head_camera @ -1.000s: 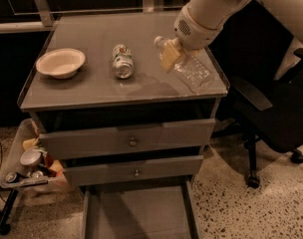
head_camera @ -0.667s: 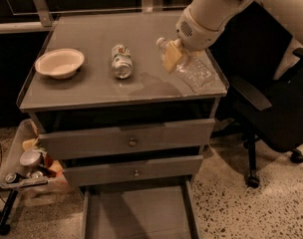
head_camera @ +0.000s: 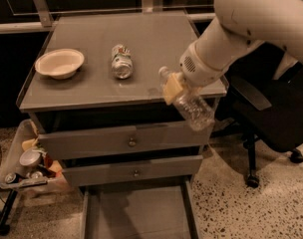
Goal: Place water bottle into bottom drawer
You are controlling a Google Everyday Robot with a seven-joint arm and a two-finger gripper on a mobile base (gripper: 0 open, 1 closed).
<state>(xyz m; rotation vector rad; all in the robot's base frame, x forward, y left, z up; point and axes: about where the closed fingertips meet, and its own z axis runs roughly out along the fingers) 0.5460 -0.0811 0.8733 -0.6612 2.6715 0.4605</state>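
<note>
Where the tool (head_camera: 176,90) grips off-table (head_camera: 91,91), the water bottle's (head_camera: 194,111) shoulder hides.

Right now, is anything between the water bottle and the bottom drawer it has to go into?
Nothing visible. The gripper holds the water bottle past the front edge of the cabinet, and the bottom drawer stands open below, toward the picture's left; both upper drawers are shut.

The end effector (head_camera: 172,87), at the cabinet's (head_camera: 116,91) front-right corner, partly covers the water bottle (head_camera: 194,108); the bottom drawer (head_camera: 136,213) is cropped below.
</note>
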